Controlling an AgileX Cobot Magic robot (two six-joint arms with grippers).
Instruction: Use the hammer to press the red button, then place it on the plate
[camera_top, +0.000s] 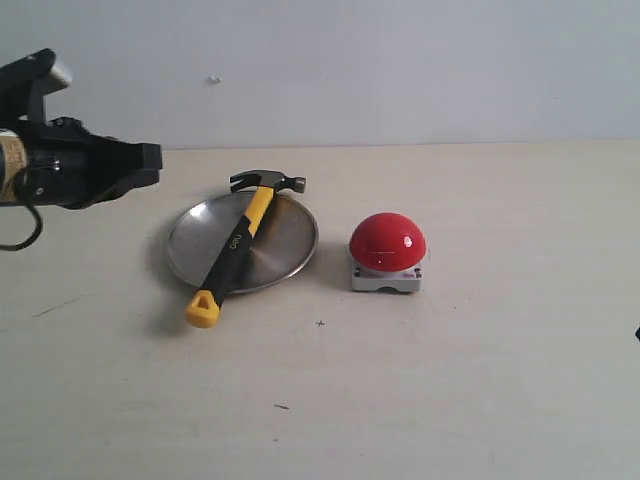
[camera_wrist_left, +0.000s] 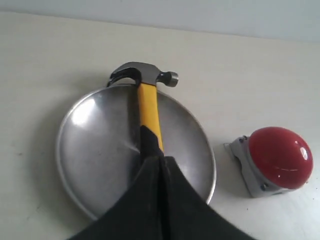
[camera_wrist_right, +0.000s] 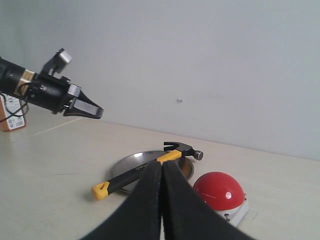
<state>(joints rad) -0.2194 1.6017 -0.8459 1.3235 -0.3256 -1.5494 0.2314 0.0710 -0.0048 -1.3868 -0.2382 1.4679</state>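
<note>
The hammer (camera_top: 238, 245) lies across the plate (camera_top: 290, 240), with its dark head at the far rim and its yellow tip on the counter (camera_top: 480, 380), near left. The red button (camera_top: 387, 241) stands just right of the plate, apart from it. The left pincer (camera_top: 150, 165) hangs left of the plate, pressed together and empty. The right pincer (camera_wrist_right: 162, 167) is together too.

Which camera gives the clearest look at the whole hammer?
Exterior view: the hammer shows whole, lying across the plate. In the wrist views, the left gripper hides its handle end, the right gripper a mid-handle stretch.
</note>
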